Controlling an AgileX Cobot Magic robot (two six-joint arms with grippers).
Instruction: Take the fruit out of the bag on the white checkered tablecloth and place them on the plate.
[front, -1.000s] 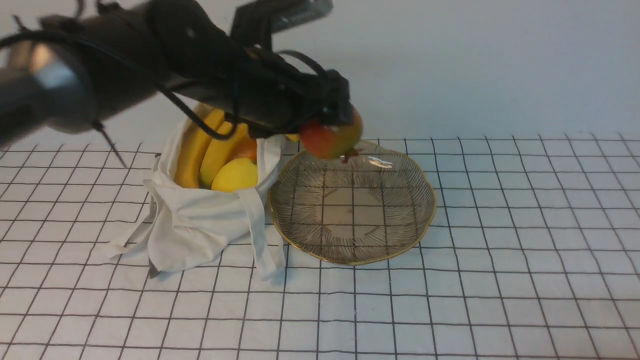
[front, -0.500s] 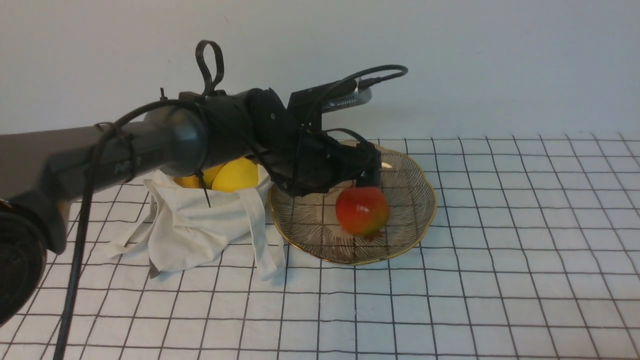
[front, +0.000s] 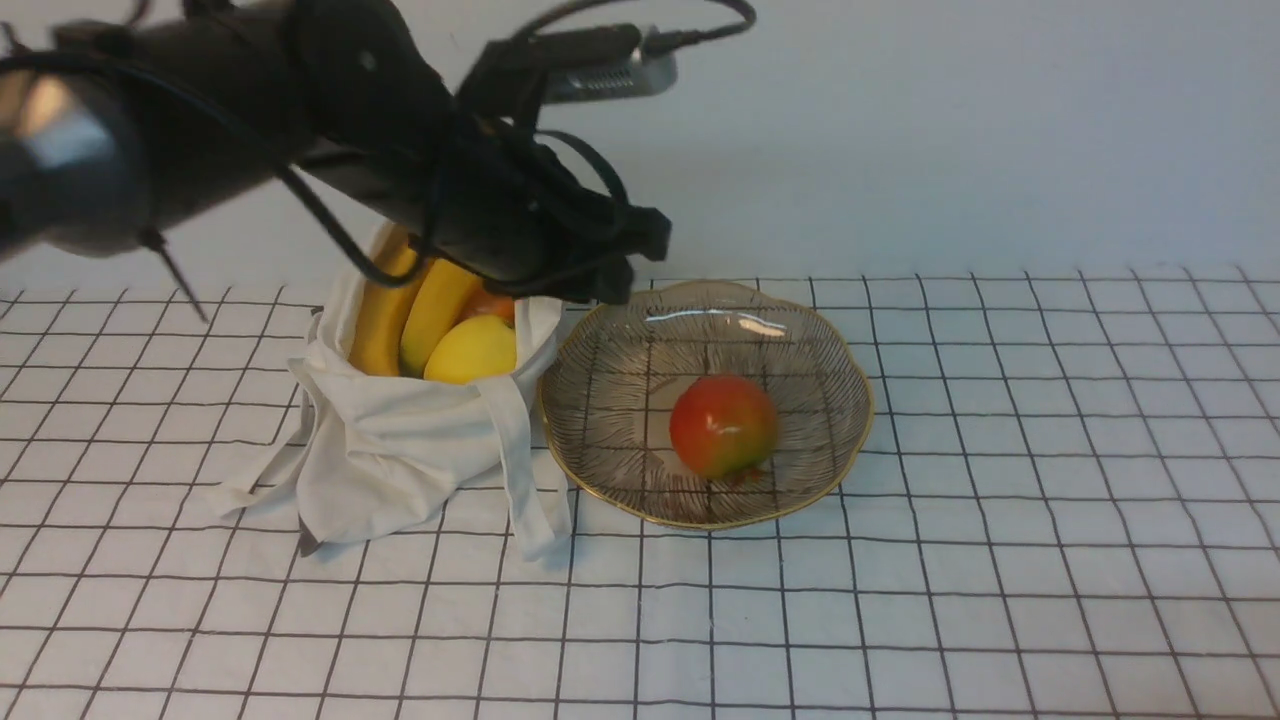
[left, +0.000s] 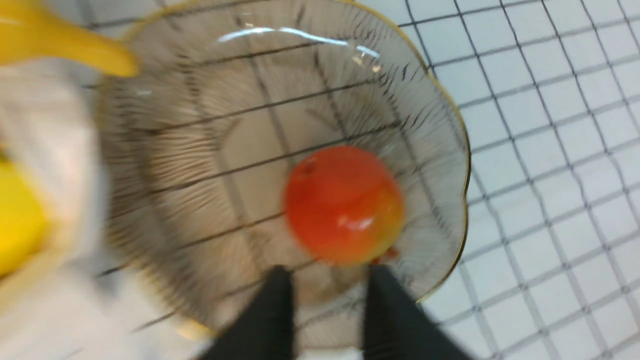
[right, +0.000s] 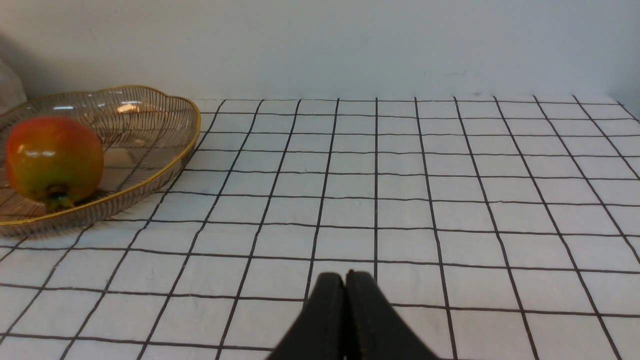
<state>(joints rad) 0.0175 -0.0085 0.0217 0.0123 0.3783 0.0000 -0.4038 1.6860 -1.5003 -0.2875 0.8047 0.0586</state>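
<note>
The round red fruit (front: 723, 426) lies in the smoky glass plate (front: 840, 372) on the white checkered tablecloth (front: 1000, 560); it also shows in the left wrist view (left: 344, 204) and the right wrist view (right: 52, 159). The off-white bag (front: 400, 440) stands left of the plate, holding two bananas (front: 410, 305), a yellow-green fruit (front: 472, 349) and a small orange-red one (front: 492, 303). My left gripper (front: 620, 270) hovers open and empty above the plate's far-left edge; in the left wrist view (left: 327, 280) its fingers stand apart. My right gripper (right: 345, 280) is shut and empty, low over the cloth.
A plain pale wall (front: 950, 130) rises behind the table. The plate's rim (right: 150, 175) lies to one side of the right gripper. The bag's handles (front: 520, 470) trail over the cloth in front of the bag.
The left gripper lowered the red fruit into the plate, let it go, then rose and drew back toward the bag. The fruit stays in the plate.
</note>
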